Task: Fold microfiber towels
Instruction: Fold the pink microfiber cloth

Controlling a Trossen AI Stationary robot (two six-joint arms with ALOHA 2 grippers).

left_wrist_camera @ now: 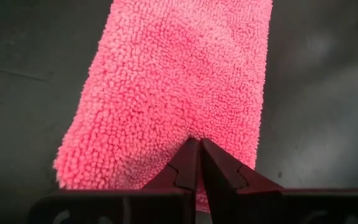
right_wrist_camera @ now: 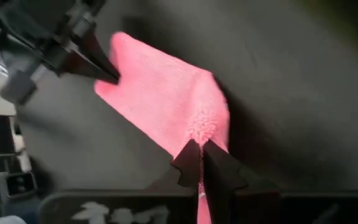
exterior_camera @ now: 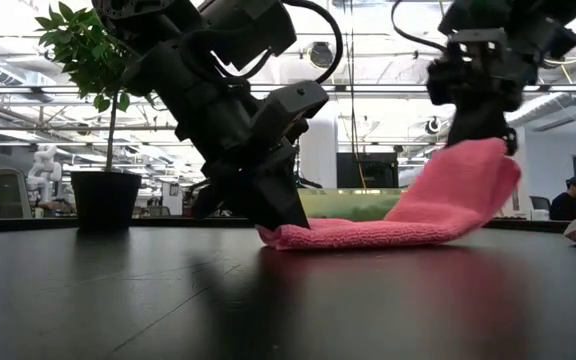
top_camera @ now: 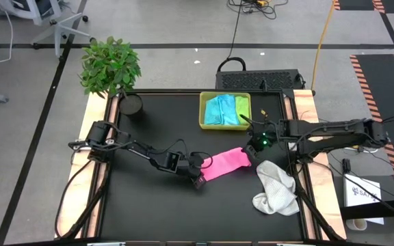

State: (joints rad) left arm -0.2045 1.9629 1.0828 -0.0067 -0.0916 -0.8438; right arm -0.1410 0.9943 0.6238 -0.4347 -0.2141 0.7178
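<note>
- The pink towel [top_camera: 226, 162] lies as a narrow band in the middle of the black worktop [top_camera: 149, 205]; one end rests flat, the other is lifted off the surface.
- The left claw [top_camera: 198, 179] is clamped on the low end, its fingers together on the cloth edge and pressed down at the worktop.
- The right claw [top_camera: 250, 153] is clamped on the raised end, fingers together on a pinch of pile, holding it above the surface as the low view shows.
- The step in hand looks like folding the band end over end; to do it well, the left claw should pin its end without sliding, while the right carries its end across in a low arc and lays it edge to edge on the pinned one.
- Keep the cloth lightly taut so the layers do not bunch; release only once the edges sit flush.
- The white towel [top_camera: 277, 188] lies crumpled near the right edge; blue and green towels [top_camera: 225, 109] sit folded in the yellow tray [top_camera: 202, 111].
</note>
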